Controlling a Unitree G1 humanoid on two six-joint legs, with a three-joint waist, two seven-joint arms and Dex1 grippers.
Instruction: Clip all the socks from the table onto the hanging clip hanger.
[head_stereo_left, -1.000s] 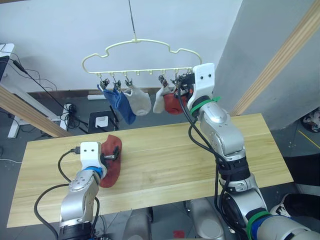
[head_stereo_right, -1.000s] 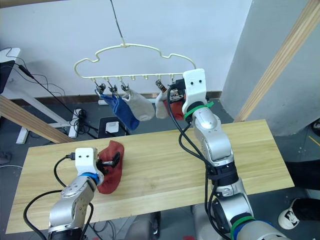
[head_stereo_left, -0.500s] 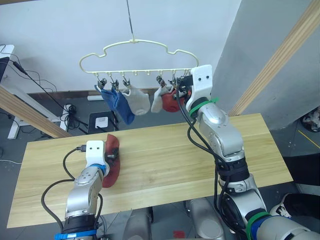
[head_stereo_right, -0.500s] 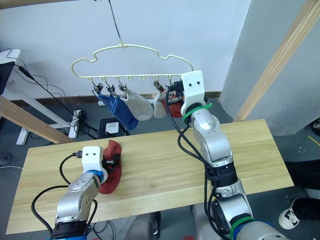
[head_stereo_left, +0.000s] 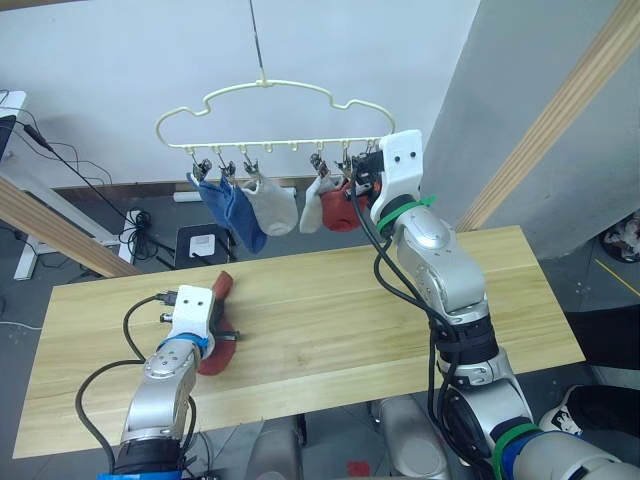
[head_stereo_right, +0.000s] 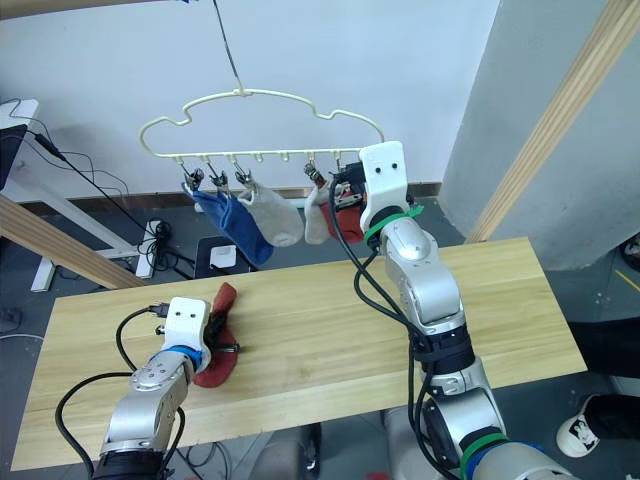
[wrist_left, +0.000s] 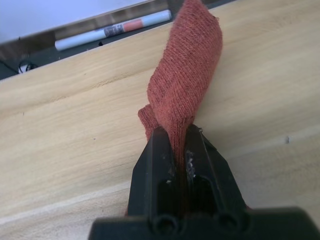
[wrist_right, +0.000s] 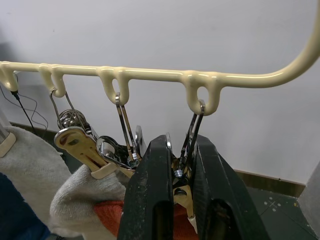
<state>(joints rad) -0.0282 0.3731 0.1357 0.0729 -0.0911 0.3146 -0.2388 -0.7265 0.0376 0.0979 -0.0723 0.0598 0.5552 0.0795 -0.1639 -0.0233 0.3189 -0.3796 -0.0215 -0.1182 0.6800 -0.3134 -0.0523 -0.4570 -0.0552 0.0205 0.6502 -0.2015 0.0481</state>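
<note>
Rust-red knit ankle sock sits pinched between the left tool's black fingers, its bunched fabric trailing onto the light wooden tabletop. That forearm reaches low over the near edge. The raised right tool is clenched on a metal clip of the cream-yellow cloud-shaped wire hanger.

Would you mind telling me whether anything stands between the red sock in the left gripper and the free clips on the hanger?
Nothing visible does. The left gripper pinches the red sock low on the table; the air up to the clip hanger is open, with the right gripper at its far right clip.
</note>
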